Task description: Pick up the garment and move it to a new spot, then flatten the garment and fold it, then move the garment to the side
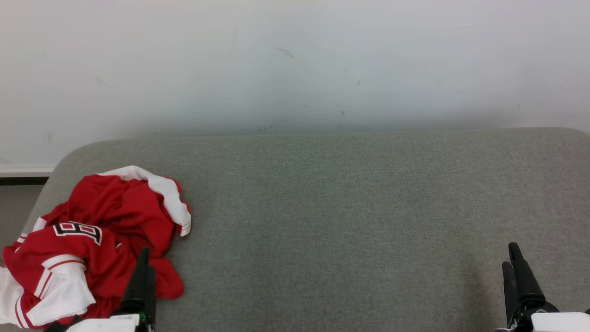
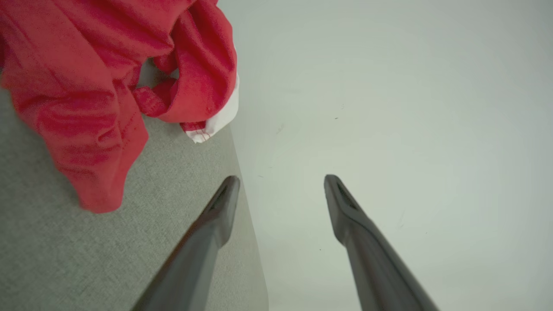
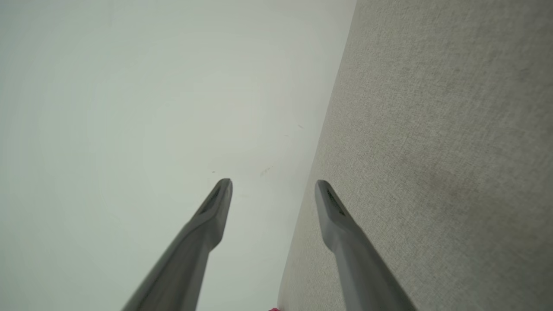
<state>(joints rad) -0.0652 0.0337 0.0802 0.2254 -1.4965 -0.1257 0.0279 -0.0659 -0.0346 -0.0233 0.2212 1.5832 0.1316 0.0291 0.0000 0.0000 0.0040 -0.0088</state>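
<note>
Fingers [image 2: 352, 220] on our left gripper [image 2: 281, 179] and right gripper [image 3: 273, 183] are standing wide apart, gripping nothing. We are seeing the red garment [image 1: 106, 221] lying crumpled at the left end of the grey table [image 1: 345, 207], just beside our left gripper.

the grey bench [image 1: 345, 207] is bare from its middle to the right side, open room around the right tool [image 3: 273, 182]. the only obstacle is a crumpled red and white shirt [image 1: 106, 230] heaped at the near left corner, just beside the left tool [image 2: 281, 178]. past the far edge is a pale scuffed surface [image 1: 295, 69], wall or floor unclear.
</note>
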